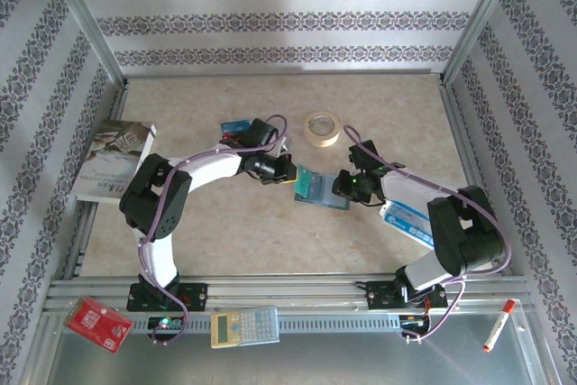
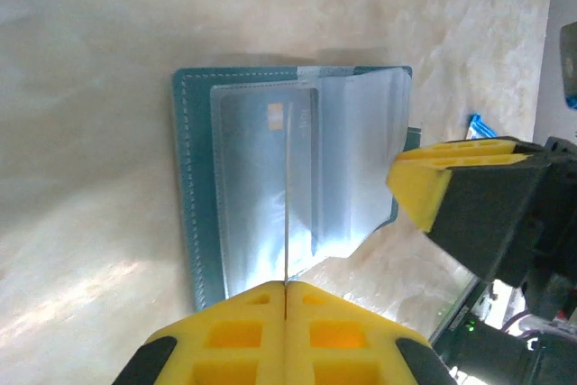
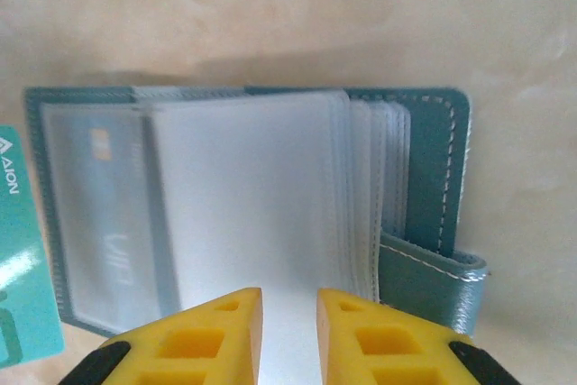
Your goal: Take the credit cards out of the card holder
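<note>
Though the card holder (image 1: 317, 188) looks flat overhead, wrist views show sleeves (image 3: 261, 196).

The left hand (image 1: 285, 170) and right hand (image 1: 343, 186) flank the open card holder (image 1: 317, 189).

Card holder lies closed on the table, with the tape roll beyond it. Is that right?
No. The card holder lies open, not closed, its clear sleeves fanned out, as the right wrist view shows. It is on the table, tape roll beyond it.
</note>
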Available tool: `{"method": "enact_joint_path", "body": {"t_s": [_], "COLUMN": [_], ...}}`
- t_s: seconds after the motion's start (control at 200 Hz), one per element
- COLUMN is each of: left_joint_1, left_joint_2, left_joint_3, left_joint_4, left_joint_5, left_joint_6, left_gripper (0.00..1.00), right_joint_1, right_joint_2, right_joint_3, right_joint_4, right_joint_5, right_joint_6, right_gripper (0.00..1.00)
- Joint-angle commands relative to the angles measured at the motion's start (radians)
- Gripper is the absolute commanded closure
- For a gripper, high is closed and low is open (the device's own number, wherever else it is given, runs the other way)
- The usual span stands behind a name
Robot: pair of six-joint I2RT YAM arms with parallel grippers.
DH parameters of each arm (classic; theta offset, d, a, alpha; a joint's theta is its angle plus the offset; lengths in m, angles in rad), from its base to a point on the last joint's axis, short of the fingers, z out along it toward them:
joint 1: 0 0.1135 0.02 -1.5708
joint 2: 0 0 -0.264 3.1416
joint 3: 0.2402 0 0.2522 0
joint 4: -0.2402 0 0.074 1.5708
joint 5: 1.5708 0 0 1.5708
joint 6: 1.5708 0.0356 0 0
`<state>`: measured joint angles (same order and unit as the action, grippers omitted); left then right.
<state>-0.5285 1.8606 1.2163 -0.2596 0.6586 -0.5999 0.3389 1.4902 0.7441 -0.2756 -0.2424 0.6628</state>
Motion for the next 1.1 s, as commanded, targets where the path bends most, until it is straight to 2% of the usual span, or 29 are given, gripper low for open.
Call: {"method": "enact_joint_path", "body": {"t_s": [0.0,0.12,0.285,0.355,0.41,0.48,0.644,0.749,0.844,0.934,0.969,1.099], "left_joint_1": [0.029,0.045,0.056,0.060,0.064,0.065,0.066,0.066,0.067,0.067,0.066,0.068], "left_joint_2": [-0.062,-0.086,-0.114,-0.125,-0.143,-0.175,-0.169,-0.164,-0.167,-0.167,-0.167,-0.172], "left_joint_3": [0.031,0.035,0.028,0.015,0.005,-0.035,-0.091,-0.111,-0.113,-0.114,-0.114,-0.114], "left_joint_4": [-0.111,-0.113,-0.021,0.057,0.108,0.248,0.534,0.654,0.700,0.704,0.707,0.724], "left_joint_5": [-0.013,0.039,0.127,0.159,0.138,0.153,0.246,0.267,0.277,0.283,0.285,0.290], "left_joint_6": [0.138,0.146,0.063,-0.023,-0.124,-0.250,-0.480,-0.566,-0.597,-0.601,-0.604,-0.613], "left_gripper": [1.00,1.00,1.00,1.00,1.00,1.00,1.00,1.00,1.00,1.00,1.00,1.00], "right_joint_1": [-0.013,-0.037,-0.089,-0.107,-0.118,-0.131,-0.137,-0.138,-0.138,-0.137,-0.138,-0.137], "right_joint_2": [-0.083,-0.144,-0.177,-0.172,-0.164,-0.151,-0.097,-0.065,-0.043,-0.028,-0.024,-0.014], "right_joint_3": [-0.004,-0.035,-0.091,-0.114,-0.139,-0.166,-0.171,-0.161,-0.147,-0.143,-0.144,-0.155], "right_joint_4": [0.036,0.127,0.322,0.432,0.555,0.696,0.967,1.097,1.168,1.247,1.280,1.338], "right_joint_5": [-0.023,-0.099,-0.303,-0.400,-0.477,-0.537,-0.627,-0.648,-0.662,-0.667,-0.669,-0.660], "right_joint_6": [0.025,0.046,0.101,0.144,0.195,0.277,0.458,0.561,0.622,0.673,0.686,0.708], "right_gripper": [0.73,0.69,0.55,0.48,0.44,0.39,0.30,0.27,0.27,0.33,0.39,0.70]}}
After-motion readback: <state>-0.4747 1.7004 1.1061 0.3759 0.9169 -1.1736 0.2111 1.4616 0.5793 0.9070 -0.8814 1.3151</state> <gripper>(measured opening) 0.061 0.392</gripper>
